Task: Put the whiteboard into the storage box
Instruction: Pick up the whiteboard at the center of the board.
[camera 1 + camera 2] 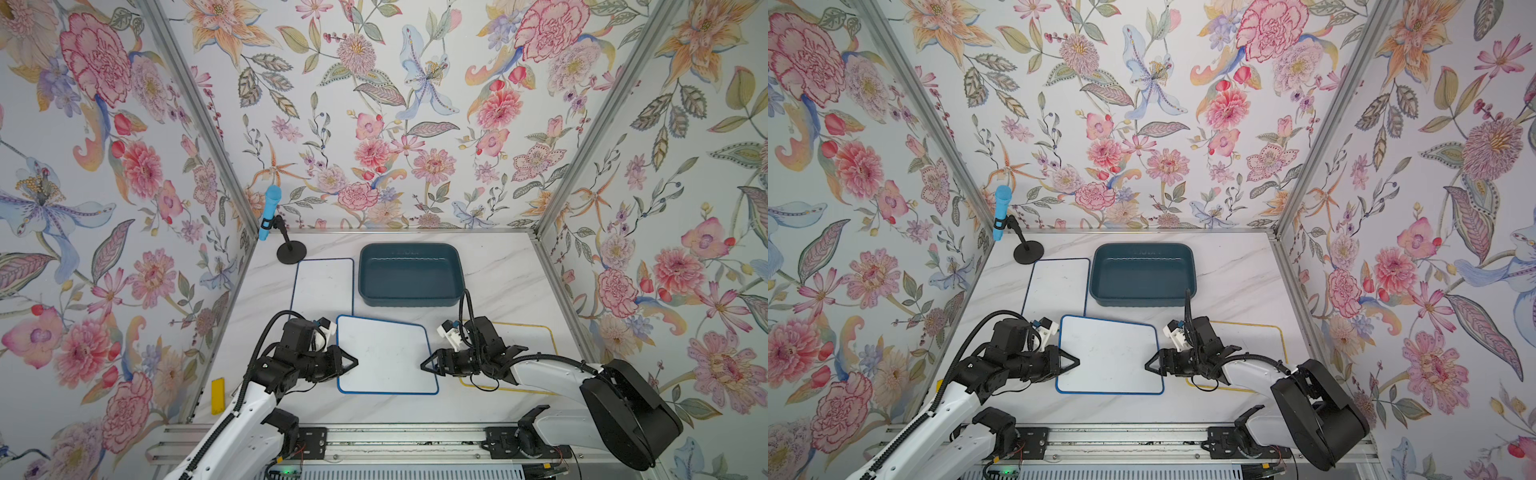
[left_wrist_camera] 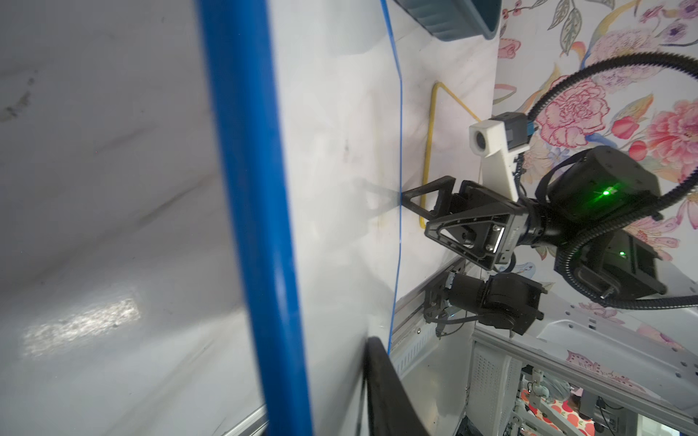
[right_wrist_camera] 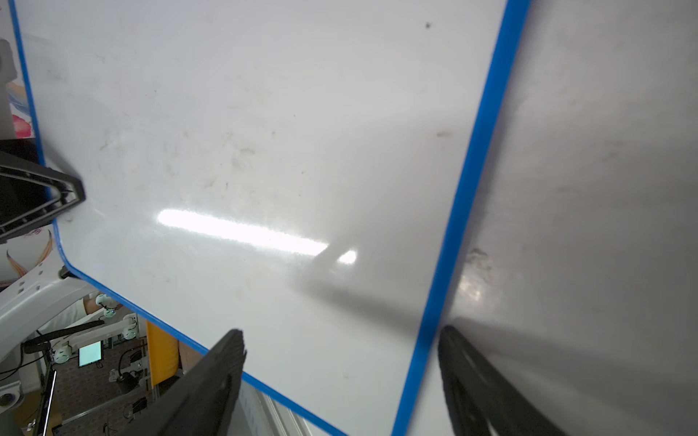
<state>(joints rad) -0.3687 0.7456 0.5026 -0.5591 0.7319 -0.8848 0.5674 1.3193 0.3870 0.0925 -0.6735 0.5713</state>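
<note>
Blue-framed whiteboard (image 1: 386, 357) lay on the table (image 1: 498, 282), just short of the storage box (image 1: 409, 300). Left gripper (image 1: 352, 362) pinched its left rim; right gripper (image 1: 426, 365) stood spread astride the right rim. Likely thin, stiff, light, glossy-slick — best gripped by the frame edges.

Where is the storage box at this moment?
In both top views the storage box sits at the back middle of the table, behind the bright-blue whiteboard and just right of the dark-rimmed whiteboard.
</note>
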